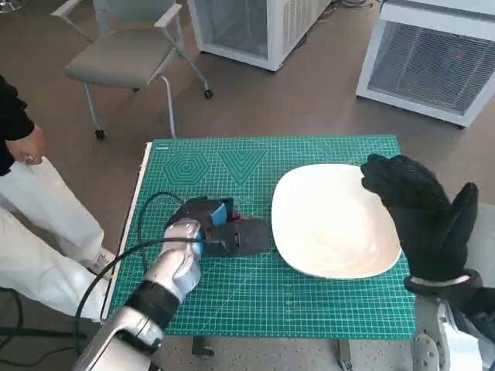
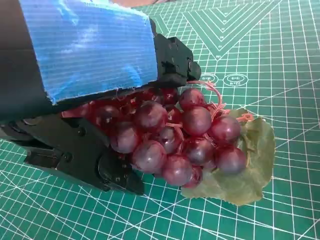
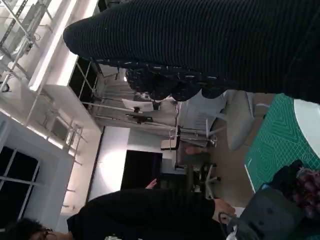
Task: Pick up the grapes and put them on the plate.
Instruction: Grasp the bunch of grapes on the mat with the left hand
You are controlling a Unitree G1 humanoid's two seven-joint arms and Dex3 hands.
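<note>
Dark red grapes (image 2: 170,140), green gridded mat (image 1: 309,297)

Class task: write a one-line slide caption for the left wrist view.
The blue-taped left hand is open over a bunch of dark red grapes and its leaf on the green cutting mat.

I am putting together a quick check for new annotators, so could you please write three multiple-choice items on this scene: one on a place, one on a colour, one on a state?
1. Where do the grapes lie?
A. on the plate
B. on the green mat beside the plate
C. on the floor

2. What colour is the plate?
A. white
B. blue
C. red

3. How is the left hand placed?
A. raised clear of the table
B. resting on the plate
C. fingers open at the grapes on the mat

Answers:
1 B: the left wrist view shows them on the grid mat.
2 A: the head view shows it white.
3 C: black fingers stand open at the bunch.
</note>
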